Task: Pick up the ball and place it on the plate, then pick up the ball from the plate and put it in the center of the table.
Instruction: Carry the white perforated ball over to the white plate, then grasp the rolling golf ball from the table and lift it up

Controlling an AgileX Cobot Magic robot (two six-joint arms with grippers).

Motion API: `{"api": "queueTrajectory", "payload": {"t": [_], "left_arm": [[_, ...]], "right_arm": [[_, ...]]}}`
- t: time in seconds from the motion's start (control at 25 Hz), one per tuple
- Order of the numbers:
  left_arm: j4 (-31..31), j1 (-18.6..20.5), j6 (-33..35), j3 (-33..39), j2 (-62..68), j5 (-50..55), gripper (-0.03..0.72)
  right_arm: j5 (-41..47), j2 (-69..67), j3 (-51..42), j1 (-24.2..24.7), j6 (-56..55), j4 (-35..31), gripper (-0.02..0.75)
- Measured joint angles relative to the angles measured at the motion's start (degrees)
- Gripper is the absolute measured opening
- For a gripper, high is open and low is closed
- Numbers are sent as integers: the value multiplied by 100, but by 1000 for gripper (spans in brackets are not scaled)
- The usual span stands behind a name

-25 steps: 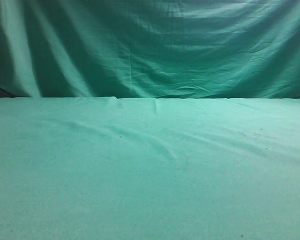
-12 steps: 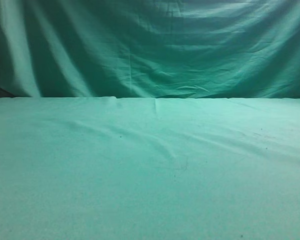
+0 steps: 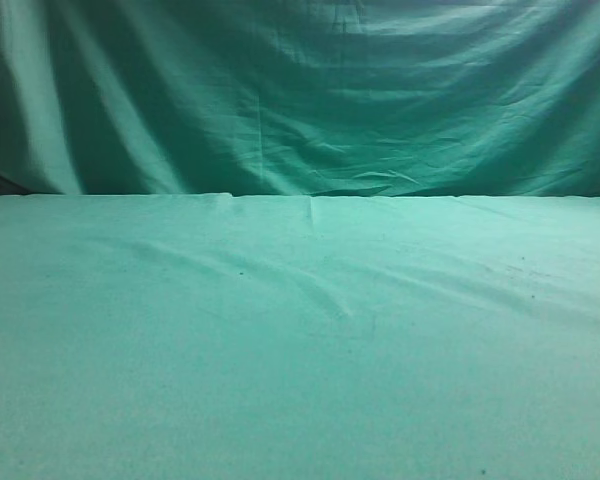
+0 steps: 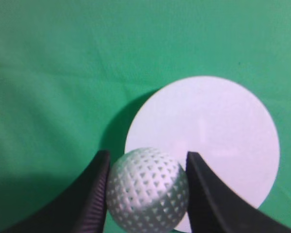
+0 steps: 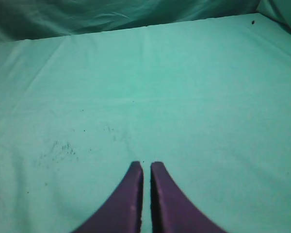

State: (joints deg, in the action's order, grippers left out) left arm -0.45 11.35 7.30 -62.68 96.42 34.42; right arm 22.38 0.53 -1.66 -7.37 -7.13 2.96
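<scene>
left wrist | ball (image 4: pixel 148 190) clamped in jaws | overlaps plate (image 4: pixel 208 141) edge

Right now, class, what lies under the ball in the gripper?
Under the ball sit the white plate's near edge and green table. The ball hides what's directly below.

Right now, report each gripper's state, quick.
Left gripper: shut on the ball, held above the plate.
Right gripper: shut, holding nothing, over the table.

Draped green backdrop (image 3: pixel 300 95) — vertical folds, dark creases.
</scene>
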Motion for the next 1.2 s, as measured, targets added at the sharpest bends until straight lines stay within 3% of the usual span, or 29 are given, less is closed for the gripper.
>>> {"api": "queueTrajectory", "payload": {"t": [0.36, 0.56, 0.72, 0.8, 0.92, 1.12, 1.2], "left_arm": [[-46, 0, 100, 0, 368, -58, 297], [-366, 0, 418, 0, 389, -151, 297], [-1016, 0, 793, -150, 389, -92, 591], [-1449, 0, 922, -433, 389, 233, 655], [-2019, 0, 985, -1069, 402, 948, 643], [-2616, 0, 999, -2207, 428, 2066, 134], [-2763, 0, 1084, -2483, 372, 2259, 50]], "right_arm": [[0, 0, 0, 0, 0, 0, 49], [0, 0, 0, 0, 0, 0, 49], [0, 0, 0, 0, 0, 0, 49], [0, 0, 0, 0, 0, 0, 49], [0, 0, 0, 0, 0, 0, 49], [0, 0, 0, 0, 0, 0, 49], [0, 0, 0, 0, 0, 0, 49]]}}
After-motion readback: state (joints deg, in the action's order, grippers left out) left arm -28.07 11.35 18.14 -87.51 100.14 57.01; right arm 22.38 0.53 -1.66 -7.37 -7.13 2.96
